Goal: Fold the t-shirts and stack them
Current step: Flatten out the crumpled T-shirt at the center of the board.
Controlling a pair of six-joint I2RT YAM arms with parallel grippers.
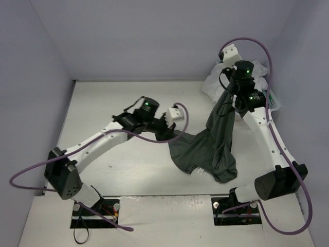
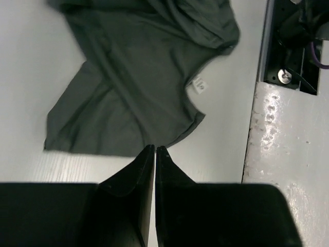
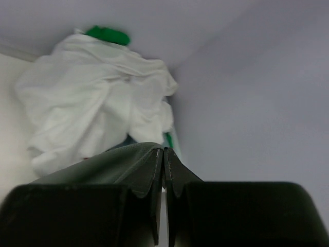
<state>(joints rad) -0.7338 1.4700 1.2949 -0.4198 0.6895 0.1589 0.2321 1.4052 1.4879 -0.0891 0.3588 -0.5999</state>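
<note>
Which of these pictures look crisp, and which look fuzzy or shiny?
Top view: even, soft light, everything sharp except the motion-blurred left arm. Left wrist view: dark grey t-shirt crisp, glare on the glossy table edge. Right wrist view: soft focus, the white t-shirt blurred, the right end effector a dark shape near the lens.

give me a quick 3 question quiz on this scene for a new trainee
1. True or false: the dark grey t-shirt lies fully flat on the table.
2. Which gripper holds part of it up off the table?
3. What colour peeks out above the crumpled white t-shirt in the far right corner? A) red B) green C) yellow

Key: 1 false; 2 the right gripper, shut on the cloth; 3 B, the green handle of the plastic bin.
</note>
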